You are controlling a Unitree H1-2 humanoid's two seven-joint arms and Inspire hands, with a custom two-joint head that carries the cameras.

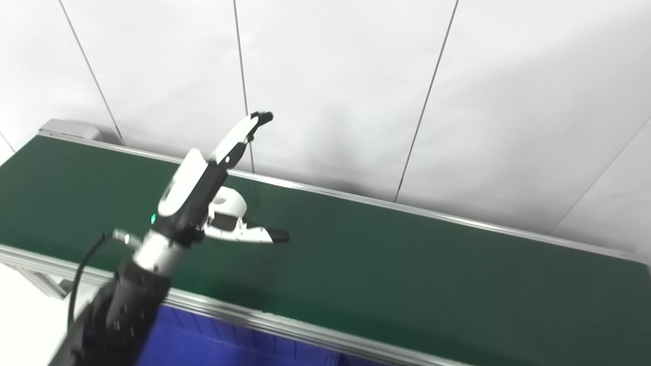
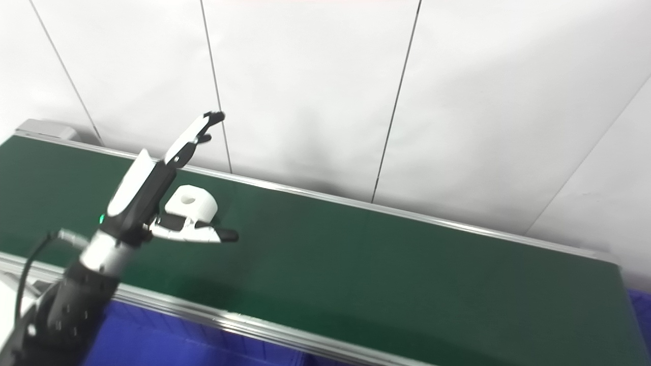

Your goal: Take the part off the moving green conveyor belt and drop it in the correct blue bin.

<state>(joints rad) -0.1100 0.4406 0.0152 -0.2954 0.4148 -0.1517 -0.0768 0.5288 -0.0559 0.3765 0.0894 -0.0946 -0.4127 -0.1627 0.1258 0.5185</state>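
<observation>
A small white block-shaped part (image 2: 192, 202) with a round hole in its top lies on the green conveyor belt (image 2: 386, 274), toward the left half. My left hand (image 2: 152, 190) hovers above the belt just in front of the part, open, its fingers stretched up and away and its thumb (image 2: 203, 234) held out level to the right. The part sits between fingers and thumb, partly hidden by the hand in the left eye view (image 1: 229, 202). Nothing is held. The right hand is out of the picture.
A blue bin (image 2: 168, 340) lies below the belt's near aluminium rail (image 2: 244, 321); another blue corner (image 2: 642, 310) shows at the far right. A white panelled wall (image 2: 356, 91) stands right behind the belt. A grey end housing (image 1: 68, 128) caps the belt's left end.
</observation>
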